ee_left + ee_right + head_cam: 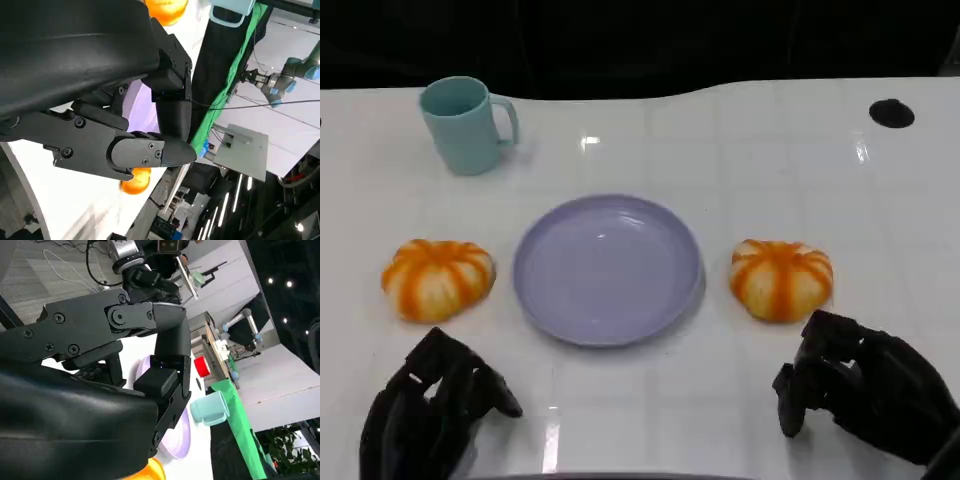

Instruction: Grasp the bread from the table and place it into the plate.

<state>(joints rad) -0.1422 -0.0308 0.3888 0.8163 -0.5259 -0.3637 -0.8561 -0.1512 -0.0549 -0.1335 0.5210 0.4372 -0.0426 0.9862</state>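
Note:
Two orange-and-white striped round breads lie on the white table, one [438, 278] left of the lavender plate [608, 268] and one [782, 278] right of it. The plate holds nothing. My left hand [430, 410] hovers near the front edge, just below the left bread, fingers loosely bent and holding nothing. My right hand [865, 390] sits just below and right of the right bread, apart from it and holding nothing. In the left wrist view, the left hand [125, 125] has the plate [142, 107] and a bread [136, 182] beyond it. The right wrist view shows the right hand [125, 365], the plate [177, 440] and a bread edge [152, 471].
A teal mug [468, 125] stands at the back left, behind the left bread. A small black round mark [891, 113] sits at the back right of the table. Bare white table lies between the hands and in front of the plate.

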